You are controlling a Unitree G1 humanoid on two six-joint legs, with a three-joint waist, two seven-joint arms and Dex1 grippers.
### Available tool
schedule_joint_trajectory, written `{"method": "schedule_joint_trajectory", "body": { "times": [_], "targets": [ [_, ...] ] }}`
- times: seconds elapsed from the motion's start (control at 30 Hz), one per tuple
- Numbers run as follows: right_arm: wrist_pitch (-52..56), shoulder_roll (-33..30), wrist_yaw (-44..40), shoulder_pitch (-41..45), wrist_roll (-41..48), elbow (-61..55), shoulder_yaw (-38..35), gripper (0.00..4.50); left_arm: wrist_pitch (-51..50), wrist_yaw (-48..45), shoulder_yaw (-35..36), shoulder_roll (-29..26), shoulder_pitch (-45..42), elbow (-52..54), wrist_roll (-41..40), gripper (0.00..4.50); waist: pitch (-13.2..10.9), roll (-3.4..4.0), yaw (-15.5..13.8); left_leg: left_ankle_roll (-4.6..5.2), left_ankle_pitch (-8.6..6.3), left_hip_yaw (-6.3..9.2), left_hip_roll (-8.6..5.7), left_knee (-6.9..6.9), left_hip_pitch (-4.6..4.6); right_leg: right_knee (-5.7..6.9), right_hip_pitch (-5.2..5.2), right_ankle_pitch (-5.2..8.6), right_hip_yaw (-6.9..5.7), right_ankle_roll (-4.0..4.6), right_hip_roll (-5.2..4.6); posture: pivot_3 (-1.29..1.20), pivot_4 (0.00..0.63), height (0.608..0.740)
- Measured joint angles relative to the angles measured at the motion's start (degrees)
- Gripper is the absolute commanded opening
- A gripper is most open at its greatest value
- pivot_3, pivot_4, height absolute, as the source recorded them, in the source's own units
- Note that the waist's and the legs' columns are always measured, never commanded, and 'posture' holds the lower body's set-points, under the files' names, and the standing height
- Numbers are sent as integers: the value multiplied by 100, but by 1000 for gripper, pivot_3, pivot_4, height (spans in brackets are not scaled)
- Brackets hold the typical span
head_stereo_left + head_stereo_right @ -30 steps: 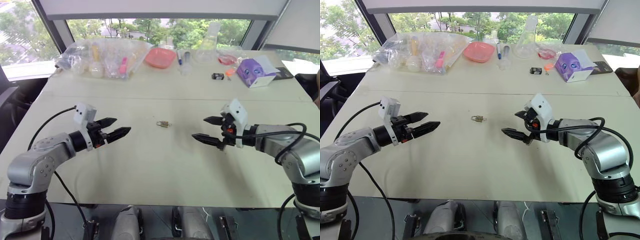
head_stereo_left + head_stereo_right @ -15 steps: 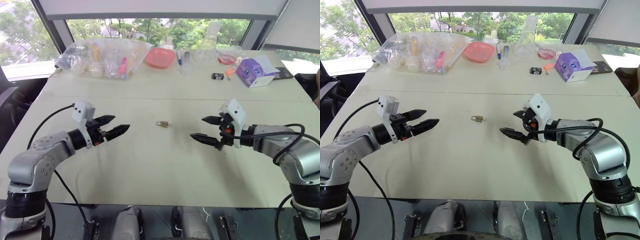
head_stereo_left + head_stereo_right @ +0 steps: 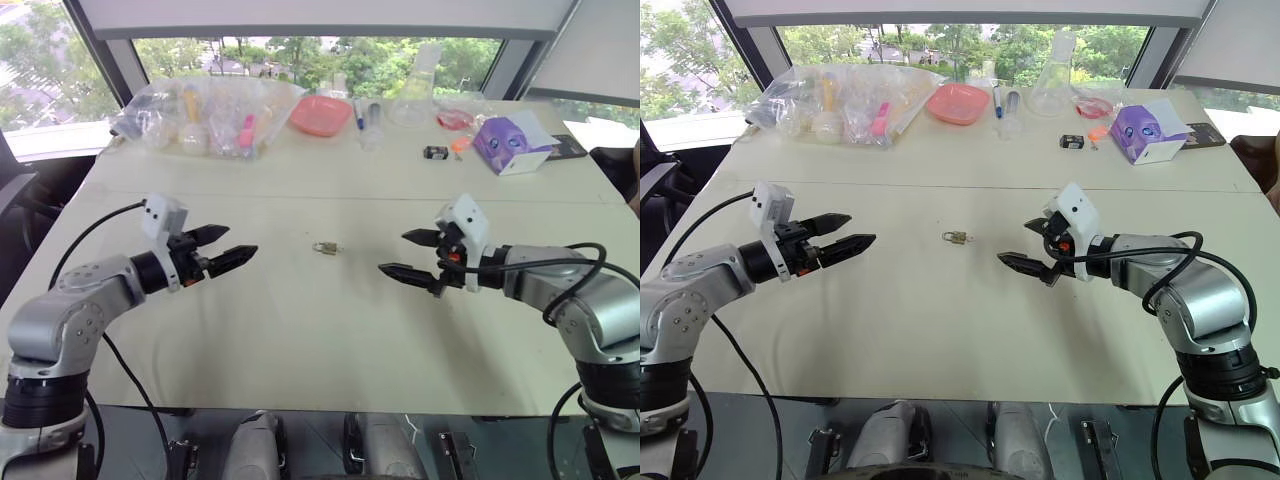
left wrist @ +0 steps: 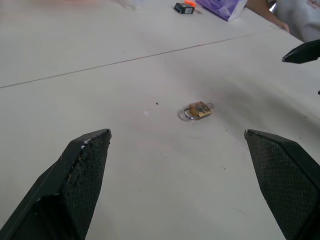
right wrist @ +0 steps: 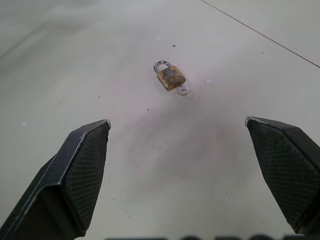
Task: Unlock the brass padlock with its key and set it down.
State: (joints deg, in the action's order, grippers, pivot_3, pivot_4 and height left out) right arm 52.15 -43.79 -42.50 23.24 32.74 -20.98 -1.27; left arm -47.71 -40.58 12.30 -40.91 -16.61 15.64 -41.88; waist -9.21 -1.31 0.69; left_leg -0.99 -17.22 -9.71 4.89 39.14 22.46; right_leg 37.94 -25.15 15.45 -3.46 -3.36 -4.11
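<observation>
On the pale, wide worktop [image 3: 300, 330] almost nothing changes across the last second: the left black two-fingered end effector [image 3: 222, 248] and the right end effector [image 3: 414, 254] stay hovering, jaws wide and empty, flanking the small brass padlock [image 3: 325, 247] at frame centre, its tiny silvery key [image 5: 184, 90] touching it, so unlocking has not begun.

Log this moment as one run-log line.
left gripper: open, empty | right gripper: open, empty | brass padlock: flat on table between grippers, untouched | key: at padlock's base | step: not started
</observation>
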Motion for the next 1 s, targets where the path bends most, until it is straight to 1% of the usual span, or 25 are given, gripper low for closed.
{"method": "schedule_joint_trajectory", "body": {
  "times": [0.1,0.17,0.23,0.3,0.4,0.43,0.47,0.53,0.57,0.63,0.7,0.77,0.83,1.0],
  "targets": [
    [5,-1,-1,19,-7,0,56,4500,178,-264,-175,-131,-88,-87,196,4424,0,0,0,0,0,0,0,0,0,1,0,0,-1,0,0,0,150,740],
    [78,2,-5,111,3,-8,129,4500,625,-798,-749,-536,-382,-368,683,4424,-1,-2,0,0,0,0,-1,0,0,1,-1,0,-7,1,1,0,150,740],
    [248,9,17,254,14,-25,203,4500,1200,-1371,-1277,-712,-864,-812,1196,4424,0,0,-13,1,0,-1,-2,0,0,1,1,1,-10,2,0,0,150,740],
    [656,8,141,442,23,-68,349,4500,1872,-1953,-1824,-674,-1653,-1661,1753,4424,-1,-2,-35,1,0,-6,-3,2,8,-2,-1,0,-15,2,0,0,150,740],
    [1119,7,362,540,-46,-135,625,4500,2962,-2818,-2516,-314,-2980,-3290,2541,4424,-1,-3,-78,1,0,-17,-5,7,29,-6,-15,0,-18,1,1,0,150,740],
    [1146,23,393,559,-50,-148,686,4500,3113,-2923,-2576,-274,-3130,-3460,2654,4424,-1,-2,-74,2,-1,-19,-5,6,36,-8,-24,0,-17,1,1,0,150,740],
    [1248,40,478,557,-60,-160,707,4500,3462,-3279,-2827,-136,-3531,-4044,2903,4424,-1,-2,-80,4,-2,-19,-5,7,45,-7,-27,0,-19,0,1,0,150,740],
    [1397,261,714,640,-108,-194,718,4500,3981,-3917,-3289,218,-4311,-5243,3413,4424,-1,-3,-92,3,-1,-14,-5,13,67,-11,-43,0,-28,0,5,0,150,740],
    [1443,370,806,670,-109,-223,721,4500,4148,-4121,-3420,370,-4577,-5633,3582,4424,-1,-3,-94,3,-1,-11,-5,14,75,-12,-49,0,-32,0,5,0,150,740],
    [1562,628,1066,686,-122,-348,717,4500,4550,-4542,-3644,750,-5208,-6599,3943,4424,-2,-4,-116,3,-1,-3,-5,19,93,-12,-62,-1,-37,-1,5,0,150,740],
    [1646,874,1321,662,-147,-451,706,4500,4929,-4701,-3711,1044,-5658,-7311,4217,4424,-2,-4,-117,3,-1,-2,-6,19,97,-13,-65,-1,-36,-1,3,0,150,740],
    [1740,1058,1570,586,-169,-614,648,4500,5249,-4705,-3737,1363,-5951,-7900,4451,4424,-2,-4,-127,4,-1,0,-6,19,98,-14,-64,-1,-37,-1,1,0,150,740],
    [1828,1163,1748,465,-164,-795,568,4500,5463,-4691,-3735,1634,-6046,-8277,4614,4424,-2,-4,-130,4,-1,4,-6,20,99,-14,-64,-1,-38,-2,0,0,150,740],
    [2006,1184,1980,46,-116,-1217,278,4500,5728,-4530,-3674,2072,-6080,-8804,4906,4424,-3,-6,-125,6,-2,15,-6,23,103,-12,-63,-1,-43,-2,1,0,150,740]
  ]
}}
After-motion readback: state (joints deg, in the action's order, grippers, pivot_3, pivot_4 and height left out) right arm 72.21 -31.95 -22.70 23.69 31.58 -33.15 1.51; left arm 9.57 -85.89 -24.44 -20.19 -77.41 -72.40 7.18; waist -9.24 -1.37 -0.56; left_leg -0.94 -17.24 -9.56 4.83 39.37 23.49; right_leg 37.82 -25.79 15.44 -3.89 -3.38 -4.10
